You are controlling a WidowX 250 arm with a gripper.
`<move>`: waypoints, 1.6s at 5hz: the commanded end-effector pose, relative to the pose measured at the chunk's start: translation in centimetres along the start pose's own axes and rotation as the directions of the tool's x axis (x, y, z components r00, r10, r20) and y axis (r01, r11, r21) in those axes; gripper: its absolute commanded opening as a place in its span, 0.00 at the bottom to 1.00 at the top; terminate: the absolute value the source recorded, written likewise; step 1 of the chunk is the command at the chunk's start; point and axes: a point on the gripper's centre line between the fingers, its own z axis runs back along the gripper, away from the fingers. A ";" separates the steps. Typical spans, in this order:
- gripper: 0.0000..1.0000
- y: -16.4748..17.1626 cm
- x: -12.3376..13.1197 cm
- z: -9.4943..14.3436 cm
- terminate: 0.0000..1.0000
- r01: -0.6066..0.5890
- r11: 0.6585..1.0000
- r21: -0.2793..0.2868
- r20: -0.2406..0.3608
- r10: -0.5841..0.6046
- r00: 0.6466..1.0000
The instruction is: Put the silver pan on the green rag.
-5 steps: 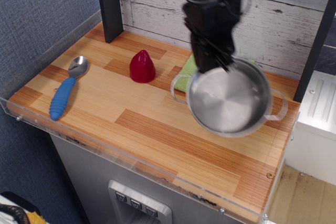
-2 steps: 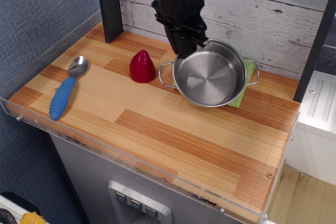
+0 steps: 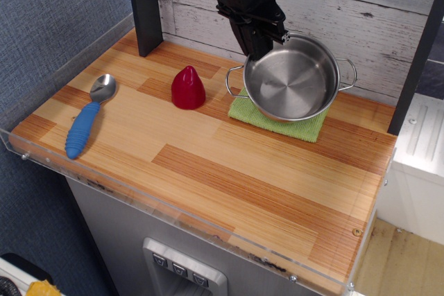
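Note:
The silver pan (image 3: pixel 291 82) is round, shiny steel with two wire loop handles. It is tilted toward the camera over the green rag (image 3: pixel 277 120), whose front strip shows under it. Whether the pan's bottom touches the rag I cannot tell. My black gripper (image 3: pixel 267 41) comes down from above and is shut on the pan's back-left rim. The rag's back part is hidden by the pan.
A red cone-shaped object (image 3: pixel 188 87) stands just left of the rag. A blue-handled metal spoon (image 3: pixel 89 117) lies at the left. A black post (image 3: pixel 146 6) stands at the back left. A clear acrylic rim (image 3: pixel 173 209) edges the wooden tabletop.
My gripper carried the pan from the front right, back and left, to above the rag. The pan is now further back and still tilted.

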 end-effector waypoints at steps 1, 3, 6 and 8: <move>0.00 0.1 0.3 1.1 0.00 0.009 0.999 0.039 0.021 -0.010 1.000; 0.00 1.2 -0.7 0.4 0.00 -0.001 0.999 0.038 -0.030 0.002 1.000; 1.00 0.9 -1.3 0.4 0.00 -0.015 1.000 -0.001 -0.054 0.015 0.998; 1.00 -1.1 -1.7 4.2 0.00 0.050 0.997 0.054 0.000 -0.050 0.999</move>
